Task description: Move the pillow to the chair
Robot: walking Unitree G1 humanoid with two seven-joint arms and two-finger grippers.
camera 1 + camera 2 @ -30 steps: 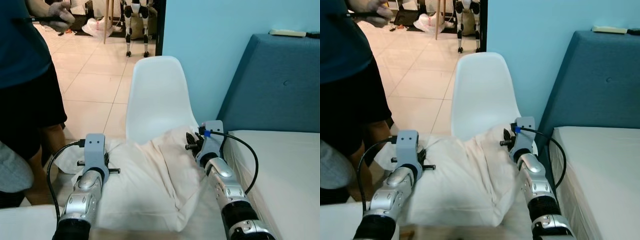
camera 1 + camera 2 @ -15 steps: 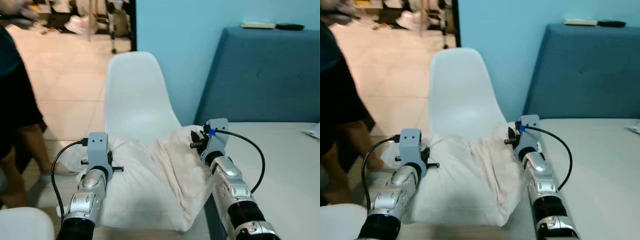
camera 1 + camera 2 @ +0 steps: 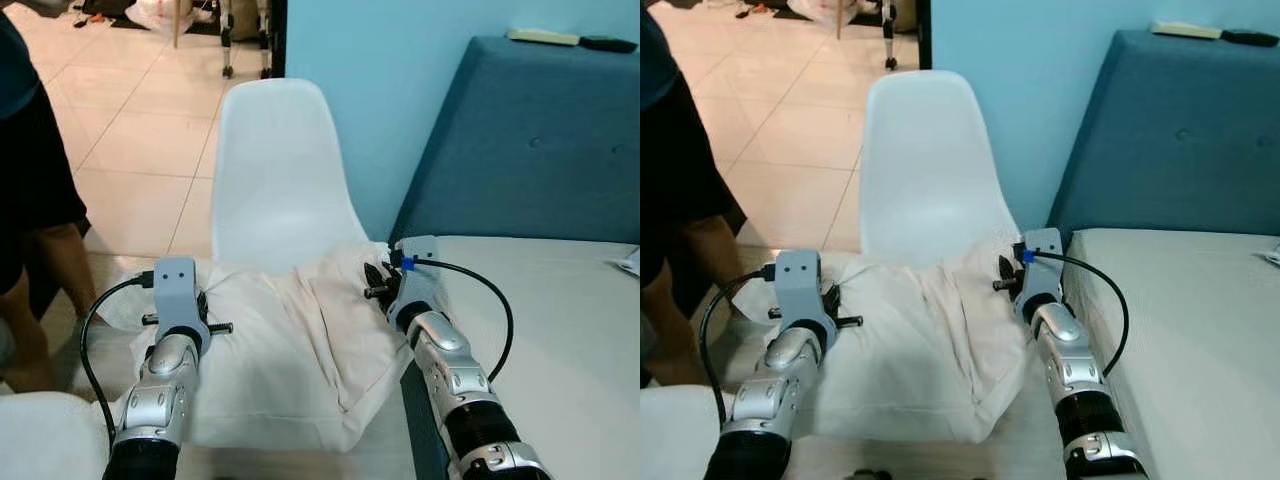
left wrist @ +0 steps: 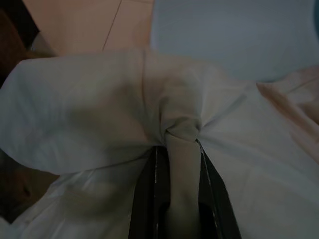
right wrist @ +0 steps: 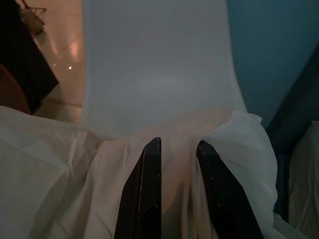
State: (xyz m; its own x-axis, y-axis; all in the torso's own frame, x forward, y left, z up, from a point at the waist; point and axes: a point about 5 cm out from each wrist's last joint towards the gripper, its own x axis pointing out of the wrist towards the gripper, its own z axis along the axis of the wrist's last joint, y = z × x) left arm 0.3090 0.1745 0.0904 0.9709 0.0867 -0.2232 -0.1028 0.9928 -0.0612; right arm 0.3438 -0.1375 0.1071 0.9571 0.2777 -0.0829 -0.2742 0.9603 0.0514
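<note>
Straight ahead of the slumped cream fabric pillow [image 3: 290, 350] stands the white moulded plastic chair [image 3: 275, 170]; left end effector [image 4: 182, 149] and right end effector [image 5: 177, 152] each pinch its side edges.

A light blue wall [image 3: 400, 90] stands behind a dark blue upholstered headboard [image 3: 540, 150] — a bed with a pale mattress [image 3: 560, 320] lies on the right. Beige floor tiles [image 3: 130, 130] stretch away on the left, brightly lit, where a person's leg [image 3: 55, 270] in dark shorts stands.
</note>
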